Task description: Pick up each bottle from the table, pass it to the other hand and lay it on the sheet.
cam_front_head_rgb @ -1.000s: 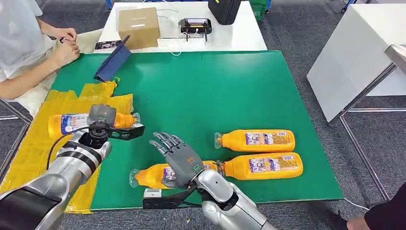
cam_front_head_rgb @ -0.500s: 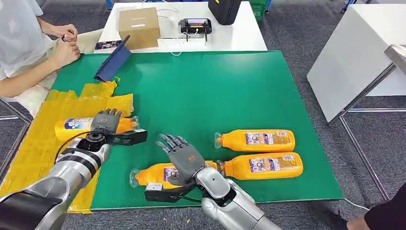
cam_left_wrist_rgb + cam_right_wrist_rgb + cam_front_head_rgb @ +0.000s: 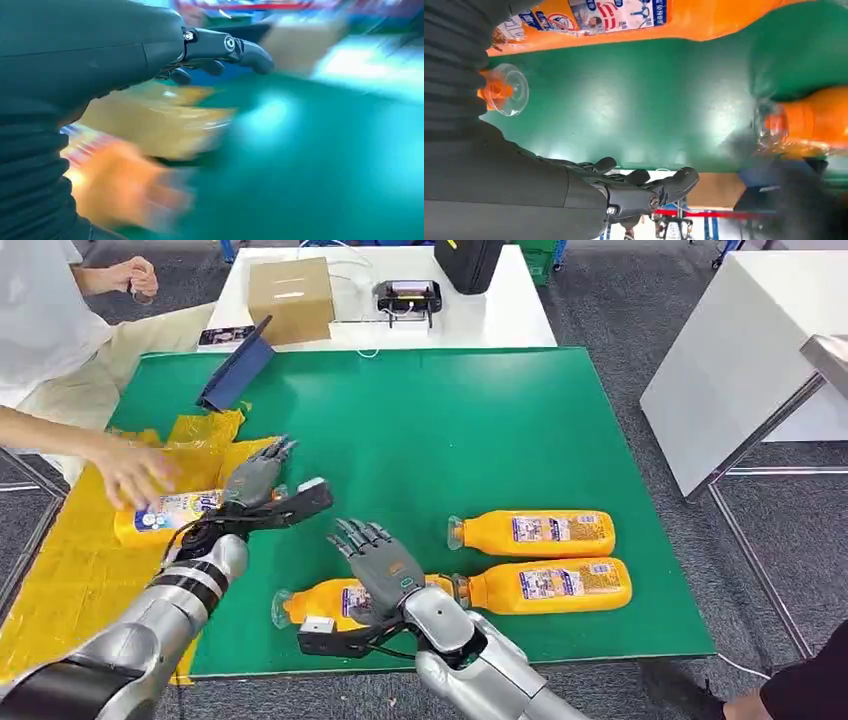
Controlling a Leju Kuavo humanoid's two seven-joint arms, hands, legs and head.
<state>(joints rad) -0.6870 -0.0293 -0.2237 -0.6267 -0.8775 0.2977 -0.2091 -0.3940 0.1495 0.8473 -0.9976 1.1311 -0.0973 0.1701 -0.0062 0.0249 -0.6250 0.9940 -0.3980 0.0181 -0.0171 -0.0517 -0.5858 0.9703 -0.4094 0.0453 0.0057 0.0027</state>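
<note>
One bottle (image 3: 175,517) lies on the yellow sheet (image 3: 70,570), a person's hand (image 3: 135,472) reaching towards it; the left hand (image 3: 262,480) hovers beside it, fingers spread, empty. Three bottles (image 3: 540,533) lie on the green bench (image 3: 450,430), the right hand (image 3: 380,565) open above one

bright even light, left wrist view smeared (motion)

A lab or test workshop: grey carpet floor (image 3: 620,320), a green mat (image 3: 450,420) over a work table, a white bench (image 3: 480,320) at 12 o'clock carrying a cardboard box (image 3: 290,295) and a cabled device (image 3: 409,295).
</note>
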